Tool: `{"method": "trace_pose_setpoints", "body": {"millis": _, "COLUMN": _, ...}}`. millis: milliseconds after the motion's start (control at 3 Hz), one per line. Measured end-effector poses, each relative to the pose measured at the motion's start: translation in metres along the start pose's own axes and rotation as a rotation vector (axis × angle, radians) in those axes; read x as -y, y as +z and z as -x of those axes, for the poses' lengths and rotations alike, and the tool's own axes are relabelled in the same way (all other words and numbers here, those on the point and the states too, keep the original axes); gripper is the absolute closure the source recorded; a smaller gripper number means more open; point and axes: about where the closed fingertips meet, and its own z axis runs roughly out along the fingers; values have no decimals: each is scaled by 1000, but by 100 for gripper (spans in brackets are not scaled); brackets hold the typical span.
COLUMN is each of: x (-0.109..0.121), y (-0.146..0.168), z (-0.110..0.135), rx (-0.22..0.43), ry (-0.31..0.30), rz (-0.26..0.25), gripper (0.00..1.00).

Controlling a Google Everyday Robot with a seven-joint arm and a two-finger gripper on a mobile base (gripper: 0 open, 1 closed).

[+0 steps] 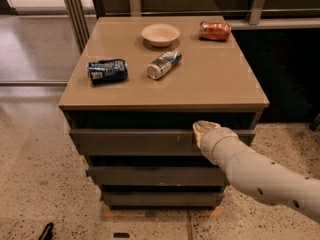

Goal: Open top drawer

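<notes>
The top drawer is the uppermost of three flat grey-brown handleless fronts under the tan cabinet top. It looks pulled out very slightly, with a dark gap above it. My gripper is at the drawer's upper edge, right of centre, at the end of my pale arm coming in from the lower right. Its tip rests on or hooks over the top edge of the drawer front.
On the cabinet top lie a crushed blue can, a silver can on its side, a pale bowl and a red-orange can. Two narrower drawer fronts sit below. Speckled floor surrounds the cabinet; a dark wall stands to the right.
</notes>
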Motion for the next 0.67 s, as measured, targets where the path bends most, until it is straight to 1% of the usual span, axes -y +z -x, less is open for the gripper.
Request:
{"method": "trace_pose_setpoints", "body": {"millis": 333, "x": 2, "y": 0, "z": 2, "rx": 8, "ry": -1, "rz": -10, "gripper": 100}}
{"method": "trace_pose_setpoints", "body": {"millis": 667, "x": -8, "y": 1, "z": -3, "rx": -34, "ry": -43, "rz": 22, "gripper": 100}}
